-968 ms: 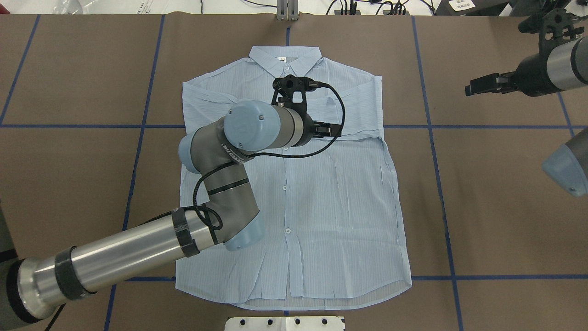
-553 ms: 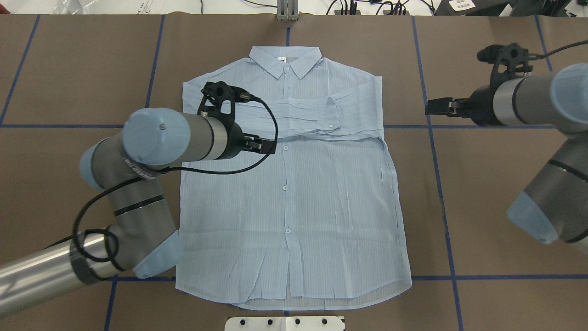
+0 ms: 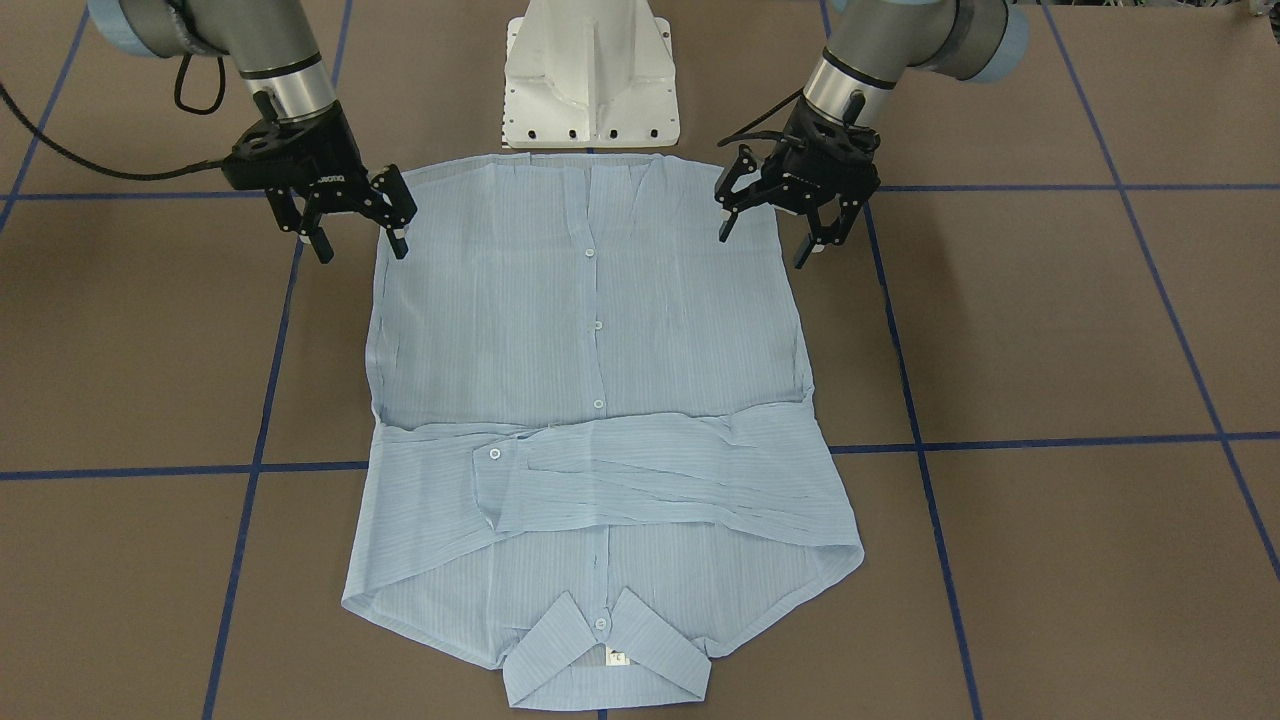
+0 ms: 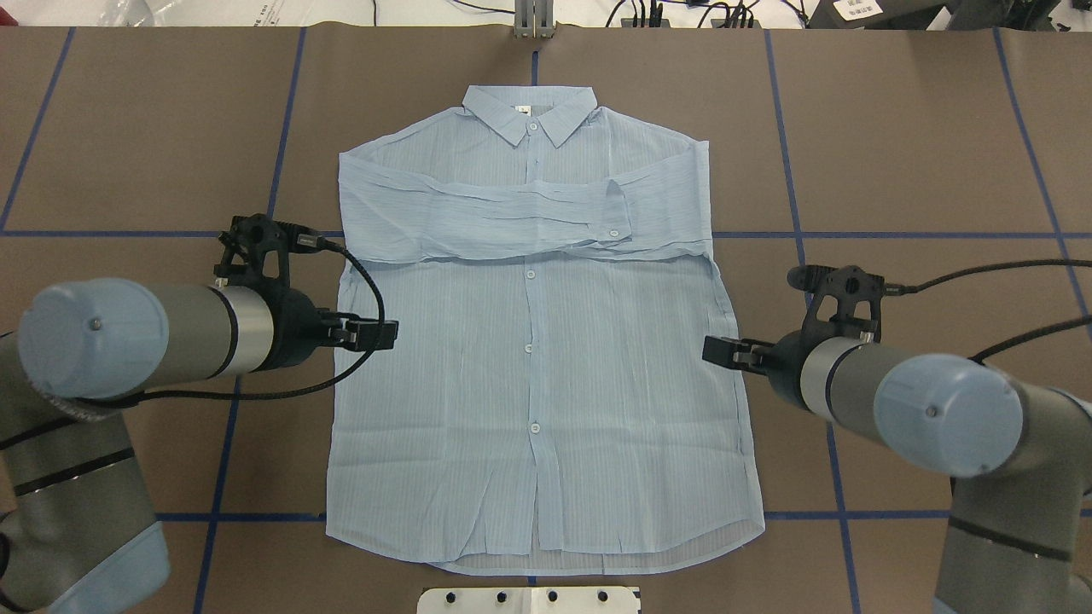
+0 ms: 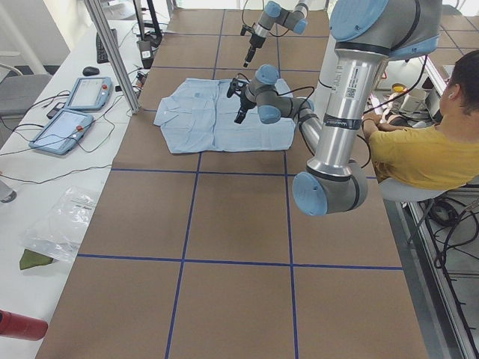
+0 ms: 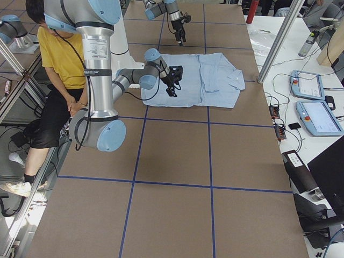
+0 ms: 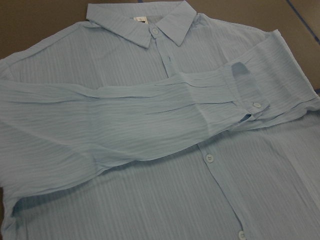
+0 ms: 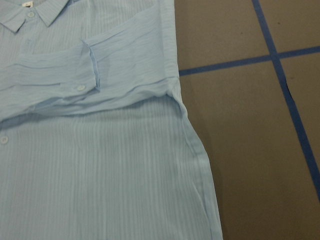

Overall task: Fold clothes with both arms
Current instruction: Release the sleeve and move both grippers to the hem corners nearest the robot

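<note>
So the shirt (image 4: 546, 409) is lying flat on the desk (image 4: 921, 153), front up and buttoned. Its collar (image 4: 529, 111) is at the far end from the robot and its hem (image 4: 546, 550) is nearest the base. Both sleeves (image 4: 503, 209) are already folded across the chest in a band, so I'd say the sleeve part is done and we're at the body fold now.

The left claw (image 4: 384, 334) sits over the shirt's left edge about halfway down, and the right claw (image 4: 715, 350) mirrors it at the other edge. In the front view both are spread wide with nothing in them. They look to be hovering above the fabric, not on it.

My guess for the next move: both drop to the 2 side edges or hem corners, pinch the cloth and carry the lower half up toward the collar together. The fabric's thin, so they'd need to catch every layer and stay in sync or it'll skew.
</note>
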Controlling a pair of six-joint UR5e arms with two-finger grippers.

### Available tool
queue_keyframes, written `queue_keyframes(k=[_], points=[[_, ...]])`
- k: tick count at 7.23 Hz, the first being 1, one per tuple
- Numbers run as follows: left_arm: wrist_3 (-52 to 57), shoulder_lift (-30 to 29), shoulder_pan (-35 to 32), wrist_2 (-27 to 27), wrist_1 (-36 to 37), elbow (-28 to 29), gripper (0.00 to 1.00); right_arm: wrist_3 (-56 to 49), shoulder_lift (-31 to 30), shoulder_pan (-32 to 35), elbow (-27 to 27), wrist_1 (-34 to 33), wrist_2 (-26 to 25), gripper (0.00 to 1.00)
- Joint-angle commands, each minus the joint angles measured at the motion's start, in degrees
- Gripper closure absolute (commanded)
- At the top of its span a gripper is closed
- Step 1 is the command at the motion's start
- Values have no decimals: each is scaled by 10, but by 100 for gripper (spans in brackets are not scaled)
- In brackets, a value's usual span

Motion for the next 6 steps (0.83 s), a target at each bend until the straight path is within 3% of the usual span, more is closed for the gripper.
queue_keyframes(k=[1, 2, 4, 5, 6], points=[[-73, 77, 82, 54, -1, -43, 0, 86, -22, -106, 35, -61, -79, 0], [-115, 94, 130, 86, -1, -42, 0, 92, -28, -111, 45, -61, -83, 0], [-200, 107, 197, 102, 5, -40, 0, 92, -28, -112, 45, -61, -88, 0], [-222, 107, 208, 102, 6, -37, 9, 92, -28, -112, 44, -61, -88, 0], [-268, 106, 226, 138, 17, -30, 41, 92, -28, -113, 43, -61, -89, 0]])
